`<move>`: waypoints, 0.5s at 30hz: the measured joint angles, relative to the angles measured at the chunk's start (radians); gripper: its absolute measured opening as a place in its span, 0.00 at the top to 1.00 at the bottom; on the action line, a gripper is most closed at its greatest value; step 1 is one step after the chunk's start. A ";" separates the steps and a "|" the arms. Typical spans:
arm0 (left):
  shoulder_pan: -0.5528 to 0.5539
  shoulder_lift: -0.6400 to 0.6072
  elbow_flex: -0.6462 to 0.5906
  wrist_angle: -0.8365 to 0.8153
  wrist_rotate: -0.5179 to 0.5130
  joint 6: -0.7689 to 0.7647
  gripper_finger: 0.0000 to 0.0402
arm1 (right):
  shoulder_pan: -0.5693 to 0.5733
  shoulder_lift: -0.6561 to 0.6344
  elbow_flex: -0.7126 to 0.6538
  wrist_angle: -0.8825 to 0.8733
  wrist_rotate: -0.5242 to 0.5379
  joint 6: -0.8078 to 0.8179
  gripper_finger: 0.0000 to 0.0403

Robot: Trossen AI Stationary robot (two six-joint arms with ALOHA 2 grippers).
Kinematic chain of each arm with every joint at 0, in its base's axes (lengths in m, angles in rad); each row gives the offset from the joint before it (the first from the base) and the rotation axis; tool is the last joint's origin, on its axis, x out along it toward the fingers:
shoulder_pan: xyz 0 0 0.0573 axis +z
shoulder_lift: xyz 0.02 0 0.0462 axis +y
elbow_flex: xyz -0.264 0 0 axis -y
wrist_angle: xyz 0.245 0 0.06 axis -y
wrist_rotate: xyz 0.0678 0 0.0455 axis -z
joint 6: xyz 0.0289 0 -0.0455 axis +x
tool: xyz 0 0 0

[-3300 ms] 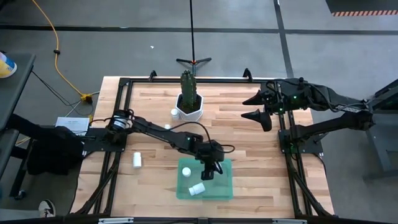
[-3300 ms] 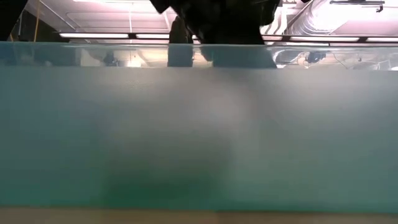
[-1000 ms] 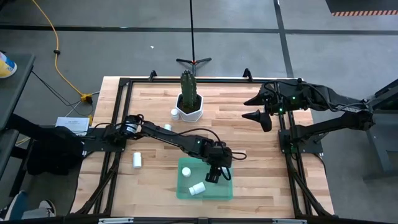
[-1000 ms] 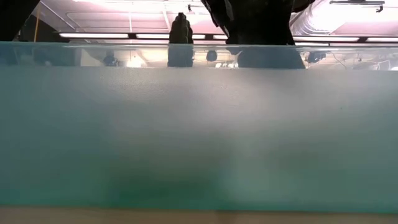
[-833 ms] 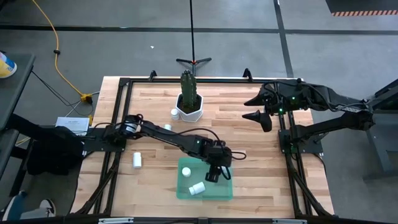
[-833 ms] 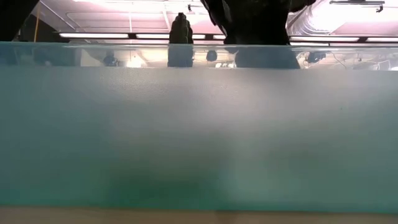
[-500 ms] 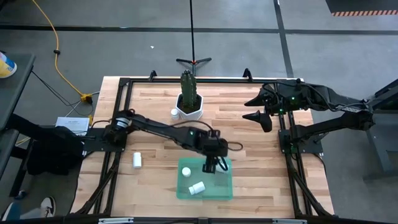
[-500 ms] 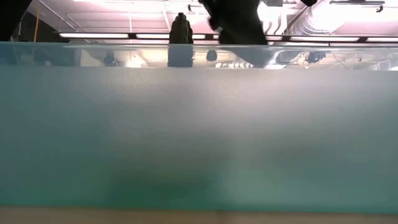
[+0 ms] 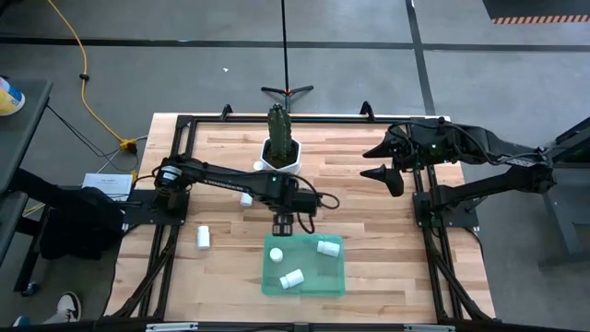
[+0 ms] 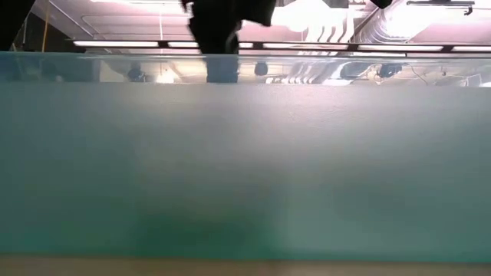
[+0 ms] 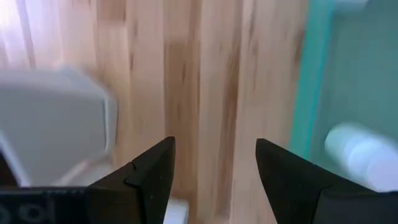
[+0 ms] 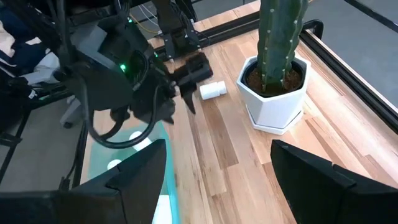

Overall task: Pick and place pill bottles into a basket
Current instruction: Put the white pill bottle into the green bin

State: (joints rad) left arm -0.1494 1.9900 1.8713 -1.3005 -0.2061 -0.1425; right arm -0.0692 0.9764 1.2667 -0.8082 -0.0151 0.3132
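The left end effector [image 9: 283, 224] has pulled back off the green basket [image 9: 334, 274], fingers apart and empty, leaving three pill bottles [image 9: 327, 246] inside; next, I judge, comes reaching for the bottle [image 9: 247, 196] lying near the cactus pot [image 9: 281, 159] while the right end effector [image 9: 380, 159] waits, spread, at the worktop's [image 9: 369, 221] far right.

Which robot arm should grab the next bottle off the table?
The left. Its open, empty gripper hovers just behind the basket, close to the bottle lying near the pot. The right gripper waits at the table's far right edge, away from every loose bottle.
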 joint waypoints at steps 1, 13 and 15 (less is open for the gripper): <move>0.000 0.000 0.000 -0.033 -0.010 -0.016 0.37 | 0.000 0.000 0.000 0.000 0.000 0.000 0.31; -0.016 -0.141 -0.002 -0.277 -0.198 -0.299 0.37 | 0.000 0.000 0.000 -0.022 0.001 -0.007 0.31; -0.015 -0.193 -0.001 -0.268 -0.218 -0.320 0.37 | 0.000 0.000 0.000 -0.025 0.001 -0.007 0.31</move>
State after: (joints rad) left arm -0.1644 1.7966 1.8701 -1.5688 -0.4243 -0.4622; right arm -0.0692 0.9764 1.2667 -0.8333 -0.0143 0.3058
